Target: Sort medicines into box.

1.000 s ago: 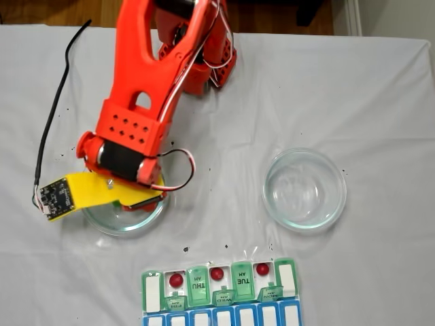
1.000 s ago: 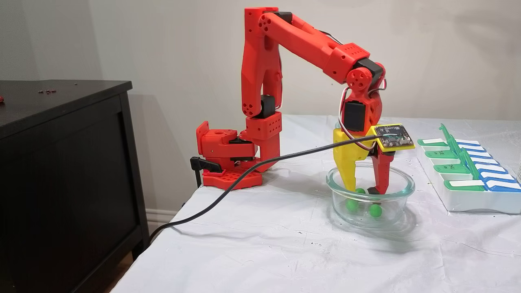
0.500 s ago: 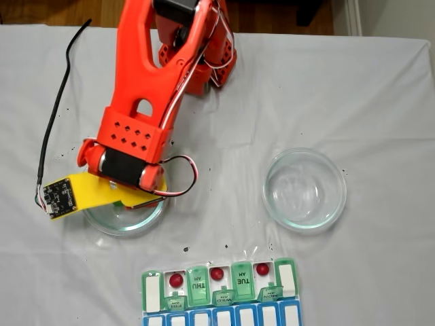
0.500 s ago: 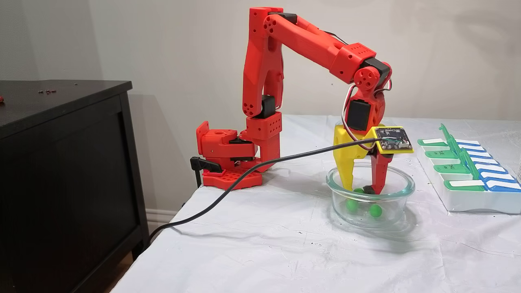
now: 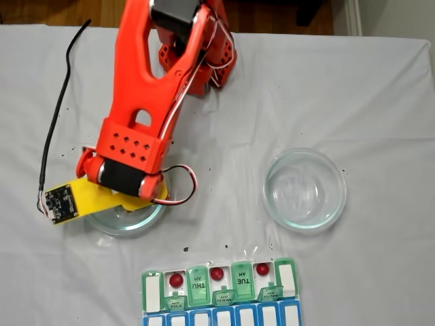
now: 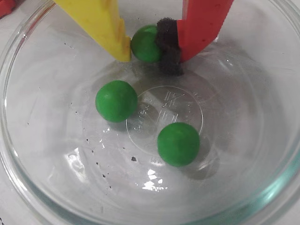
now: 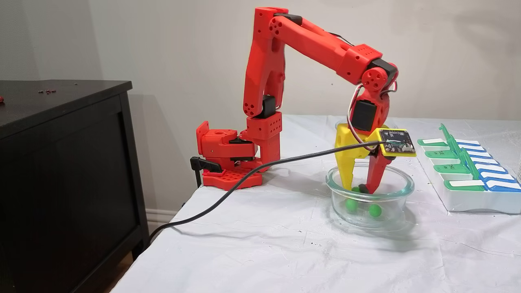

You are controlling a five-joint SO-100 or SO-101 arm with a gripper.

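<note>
In the wrist view my gripper (image 6: 150, 47) is shut on a green ball (image 6: 145, 43), pinched between the yellow finger (image 6: 110, 26) and the black pad of the red finger (image 6: 201, 23). Two more green balls (image 6: 116, 101) (image 6: 178, 144) lie loose on the bottom of the glass dish (image 6: 28, 187). From the side, the gripper (image 7: 357, 189) reaches down into that dish (image 7: 403, 191), with the loose balls (image 7: 351, 204) (image 7: 375, 210) below it. The box (image 5: 289, 278) sits at the table's near edge, with three dark red balls (image 5: 177, 279) (image 5: 217, 274) (image 5: 262, 269) in open green-lidded compartments.
A second glass dish (image 5: 304, 189) stands to the right in a fixed view, with nothing in it. A black cable (image 5: 58, 102) trails from the wrist board across the white cloth. A dark cabinet (image 7: 61, 162) stands beside the table.
The fingers have closed from partly open onto one green ball in the dish. The wrist has tilted and shifted slightly; the other two balls have stayed put.
</note>
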